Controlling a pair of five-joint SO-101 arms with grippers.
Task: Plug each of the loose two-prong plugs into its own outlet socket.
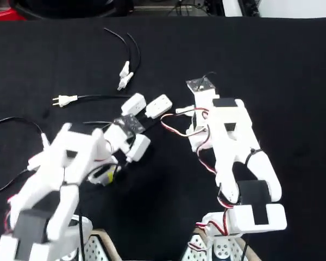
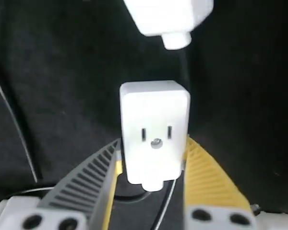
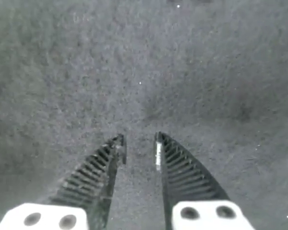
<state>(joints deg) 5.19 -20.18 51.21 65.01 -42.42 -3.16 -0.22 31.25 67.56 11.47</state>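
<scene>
Socket [image 2: 155, 132] gripped between the left claw's [image 2: 153, 146] fingers, slotted face showing, low over the black table [image 1: 271, 65]; second socket [image 1: 133, 103] and third socket [image 1: 158, 106] lie just beyond it, side by side; farther off lie the loose ones: single plug [image 1: 65, 100], prongs bare, and pair of plugs [image 1: 123, 76] close together; right claw [image 3: 139, 141], well apart from the socket, is slightly parted and holds nothing.

- outlet socket [image 2: 155, 132]: plain white; dark slots
- left gripper [image 2: 152, 143]: fingers [image 2: 91, 177] ribbed; one grey, one yellow
- right gripper [image 3: 138, 141]: both ribbed pads [image 3: 93, 177] dark
- table [image 1: 271, 65]: black cloth
- loose plug [image 1: 64, 100]: white; cord [image 1: 98, 97] black
- arms [image 1: 228, 130]: white, black blocks; wires [image 1: 174, 128] red and white
</scene>
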